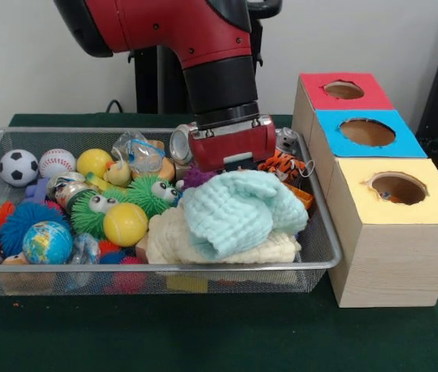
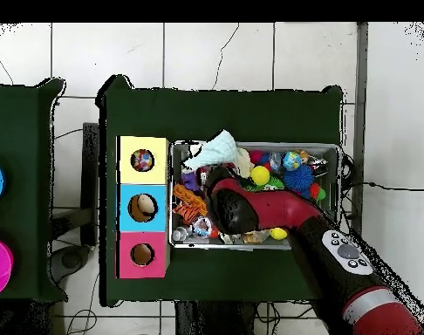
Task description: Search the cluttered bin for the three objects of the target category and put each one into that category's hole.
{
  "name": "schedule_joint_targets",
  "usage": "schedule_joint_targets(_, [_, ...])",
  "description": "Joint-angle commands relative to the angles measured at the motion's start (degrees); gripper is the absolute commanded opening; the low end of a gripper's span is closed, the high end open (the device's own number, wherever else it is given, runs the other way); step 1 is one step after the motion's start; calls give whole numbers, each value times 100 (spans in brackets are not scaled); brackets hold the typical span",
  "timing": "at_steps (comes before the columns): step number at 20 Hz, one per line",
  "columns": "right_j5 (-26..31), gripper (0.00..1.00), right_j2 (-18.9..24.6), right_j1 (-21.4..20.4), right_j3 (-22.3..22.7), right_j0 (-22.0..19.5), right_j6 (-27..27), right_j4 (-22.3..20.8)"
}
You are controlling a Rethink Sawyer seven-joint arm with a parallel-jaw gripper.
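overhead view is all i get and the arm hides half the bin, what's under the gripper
observer: From the front, the gripper sits low just behind a mint-green cloth heaped on a cream cloth.
operator: any printed bundles showing
observer: None in plain sight from the front.
operator: what's under the arm further back
observer: A soccer ball and a baseball in a corner of the bin.

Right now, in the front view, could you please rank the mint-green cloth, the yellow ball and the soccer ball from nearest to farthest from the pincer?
1. Mint-green cloth, directly below the pincer.
2. Yellow ball, lower left, mid-bin.
3. Soccer ball, far left corner of the bin.
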Motion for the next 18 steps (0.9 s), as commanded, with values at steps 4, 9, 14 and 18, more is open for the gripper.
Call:
schedule_joint_targets(4, [-1567, 0, -205, 1244, 18, -401, 687, -1016])
schedule_joint_targets(9, [-1483, 0, -997, 1151, -82, -14, 587, -804])
schedule_joint_targets(14, [-1579, 0, -2742, 695, -348, 1067, 226, -261])
schedule_joint_targets(18, [-1333, 0, -3344, 243, -526, 1349, 3, -207])
